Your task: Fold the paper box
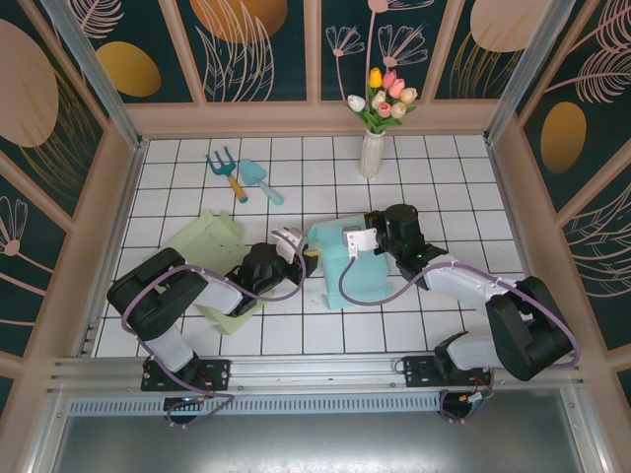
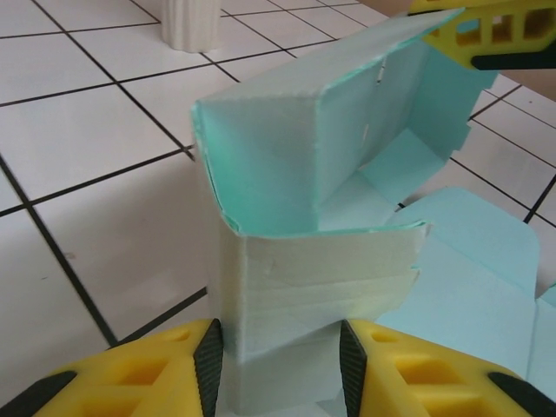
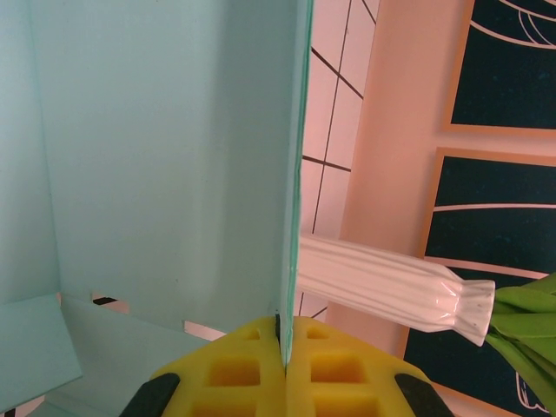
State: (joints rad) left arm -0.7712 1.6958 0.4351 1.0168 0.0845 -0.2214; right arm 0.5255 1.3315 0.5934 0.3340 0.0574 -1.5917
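My left gripper sits at the near-left side of the teal paper box. Its yellow fingers straddle a pale flap, with the pads right at the flap's two edges. I cannot tell whether they are squeezing it or only bracketing it. The box stands half-formed on the white tiled table, one end open toward my left wrist camera and a loose panel lying flat on the tiles beside it. My right gripper is clenched on the box's thin upright wall at its far-right side. Left of the box lies a pale green sheet. Beyond the box to the far left are a garden fork and a trowel. A white ribbed vase of tulips stands behind the box.
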